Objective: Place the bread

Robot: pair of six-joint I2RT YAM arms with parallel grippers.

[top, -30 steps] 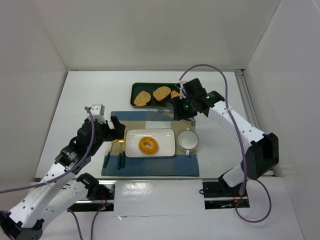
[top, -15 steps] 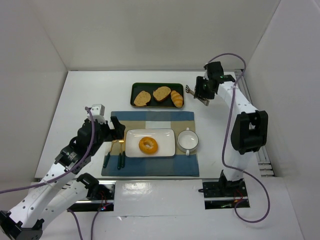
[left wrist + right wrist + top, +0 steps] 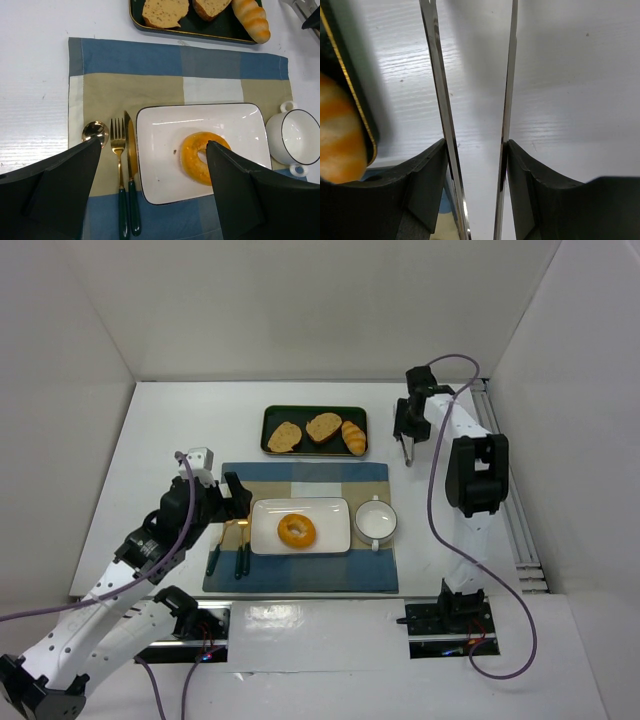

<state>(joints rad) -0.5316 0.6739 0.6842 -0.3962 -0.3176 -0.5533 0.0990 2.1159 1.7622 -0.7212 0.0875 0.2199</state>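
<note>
The bread, a glossy golden-orange ring (image 3: 296, 531), lies on the white rectangular plate (image 3: 330, 512) on the placemat; in the left wrist view the bread (image 3: 202, 156) is about at the plate's middle (image 3: 160, 130). My left gripper (image 3: 235, 496) is open and empty, its jaws wide apart above the placemat's left side. My right gripper (image 3: 404, 422) is at the far right of the table, right of the green tray. It is shut on metal tongs (image 3: 407, 448); both tong arms (image 3: 440, 90) run between its fingers (image 3: 476, 145).
A dark green tray (image 3: 268, 418) at the back holds two toast slices (image 3: 323, 427) and a small roll (image 3: 353, 436). A white cup (image 3: 376, 520) stands right of the plate. A spoon, fork and knife (image 3: 240, 545) lie left of it on the checked placemat (image 3: 300, 475).
My right arm has swung from over the tray's right end to the far right of the table, folding back, with the tongs still in its grip. My left arm has barely moved.
</note>
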